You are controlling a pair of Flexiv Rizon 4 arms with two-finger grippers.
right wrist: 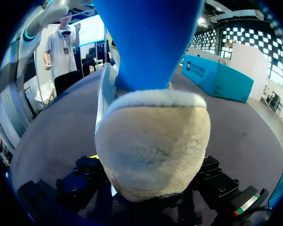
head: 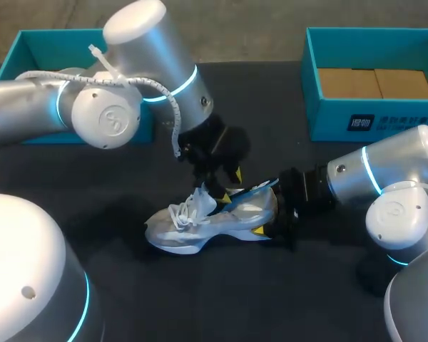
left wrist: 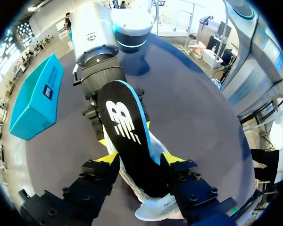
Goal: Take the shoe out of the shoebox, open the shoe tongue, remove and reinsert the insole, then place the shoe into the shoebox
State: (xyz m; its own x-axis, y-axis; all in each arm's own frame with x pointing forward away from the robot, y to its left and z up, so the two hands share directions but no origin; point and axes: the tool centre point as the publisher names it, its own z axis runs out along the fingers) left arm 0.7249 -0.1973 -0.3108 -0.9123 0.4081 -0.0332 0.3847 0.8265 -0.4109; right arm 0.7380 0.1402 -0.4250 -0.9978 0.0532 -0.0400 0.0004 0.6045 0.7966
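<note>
The left claw [left wrist: 139, 160] is opening around the black foam insole with the blue underside [left wrist: 127, 136]. One yellow-tipped finger is beside each long edge, partway along its length. In the head view that claw [head: 221, 178] is seen just over the laces, and the insole [head: 251, 191] sticks up toward 3 o'clock. Its heel end is raised above the collar; whether its front end is tucked inside cannot be told.

Directly below, the white and silver mesh running shoe [head: 214, 222] is lying on the dark counter [head: 200, 299], toe at 8 o'clock, heel at 3 o'clock. The two long axes are therefore nearly matched. The coming move is judged to turn on that alignment, because the insole can only be slid along the shoe's length, whether in or out.

At the 3 o'clock end, the right claw [head: 272, 219] is closed on the heel [right wrist: 153, 150] from both sides, so the shoe is pinned. The teal cardboard shoebox [head: 328, 117] is set at 1 o'clock, well apart and nearer the right arm.
</note>
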